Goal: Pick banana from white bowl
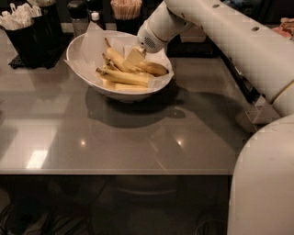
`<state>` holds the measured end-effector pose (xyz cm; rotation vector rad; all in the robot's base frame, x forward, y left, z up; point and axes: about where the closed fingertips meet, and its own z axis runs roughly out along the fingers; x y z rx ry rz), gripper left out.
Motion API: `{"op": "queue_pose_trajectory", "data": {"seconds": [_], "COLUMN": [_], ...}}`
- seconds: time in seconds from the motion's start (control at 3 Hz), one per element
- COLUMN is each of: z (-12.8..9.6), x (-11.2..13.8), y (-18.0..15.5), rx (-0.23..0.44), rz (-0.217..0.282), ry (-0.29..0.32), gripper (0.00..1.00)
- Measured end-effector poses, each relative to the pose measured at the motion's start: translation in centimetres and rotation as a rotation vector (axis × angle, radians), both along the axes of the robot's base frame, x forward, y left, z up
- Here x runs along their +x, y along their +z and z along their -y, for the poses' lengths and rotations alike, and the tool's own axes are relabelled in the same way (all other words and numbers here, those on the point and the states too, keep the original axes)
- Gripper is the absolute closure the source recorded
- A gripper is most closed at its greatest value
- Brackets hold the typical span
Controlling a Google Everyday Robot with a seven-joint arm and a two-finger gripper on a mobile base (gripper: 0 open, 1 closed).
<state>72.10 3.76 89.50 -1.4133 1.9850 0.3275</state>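
Note:
The white bowl (123, 93) stands at the back of the grey table, lined with white paper. Several yellow bananas lie in it. The banana (125, 76), long and gently curved with a dark stem tip pointing left, lies across the bowl's middle. Shorter bananas lie behind and to the right of it (154, 69). My gripper (133, 58) reaches in from the upper right on the white arm (220, 27). It is down inside the bowl, right over the pile and at or just above the bananas. Its tip hides part of the pile.
A black holder with white plastic cutlery stands at the back left, close to the bowl. A dark-capped shaker (78, 13) and a cup of sticks (126, 9) stand behind the bowl. The grey table (138, 137) stretches forward. My white body (264, 183) fills the lower right.

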Motion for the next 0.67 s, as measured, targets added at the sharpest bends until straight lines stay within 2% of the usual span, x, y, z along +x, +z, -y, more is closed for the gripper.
{"op": "queue_pose_trajectory", "data": {"seconds": [0.33,0.67], "z": [-0.03,-0.43], "x": [-0.17,-0.58], "y": [-0.06,-0.04], "rx": [0.015,0.062], "rz": [-0.03,-0.086], "ry": [0.01,0.026], "gripper": [0.49,0.45]}}
